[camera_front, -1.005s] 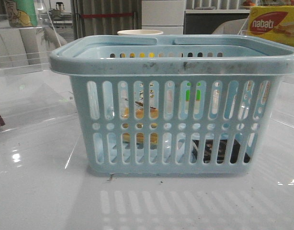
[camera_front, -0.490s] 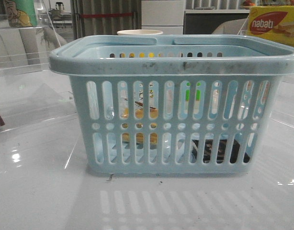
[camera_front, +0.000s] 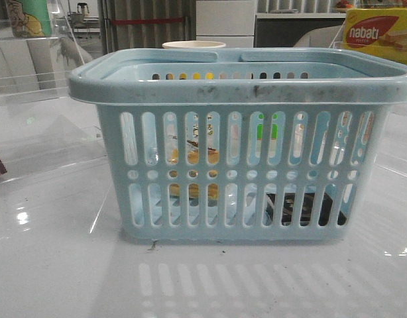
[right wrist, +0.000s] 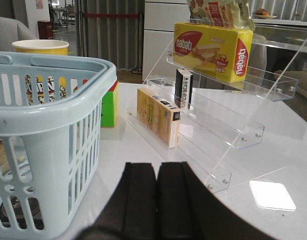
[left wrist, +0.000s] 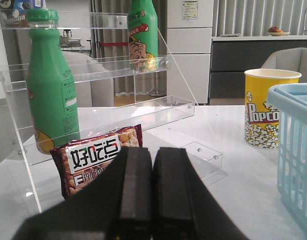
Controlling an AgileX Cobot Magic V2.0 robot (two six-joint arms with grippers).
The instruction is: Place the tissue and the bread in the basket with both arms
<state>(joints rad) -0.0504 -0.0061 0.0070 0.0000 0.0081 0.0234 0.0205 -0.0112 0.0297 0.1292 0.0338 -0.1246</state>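
Sitting low behind the basket's (camera_front: 243, 142) slotted front wall, the tissue (camera_front: 303, 209) shows as a dark shape at about four o'clock on the floor, and the bread (camera_front: 193, 173) shows golden-brown at about eight o'clock, both inside. Judged from that, the loading looks done and only the retreat remains. The left tool (left wrist: 152, 192) has its pads pressed together with nothing between them, low over the desk (camera_front: 58, 265) beside the acrylic rack (left wrist: 108, 65), with a snack packet (left wrist: 96, 155) just ahead and the popcorn cup (left wrist: 266, 107) at two o'clock. The right tool (right wrist: 158, 200) is likewise closed and empty, just beside the basket's right wall, with the "nabati" box (right wrist: 213, 45) up at one o'clock. To finish well, each arm should draw straight back, staying clear of rim and racks.
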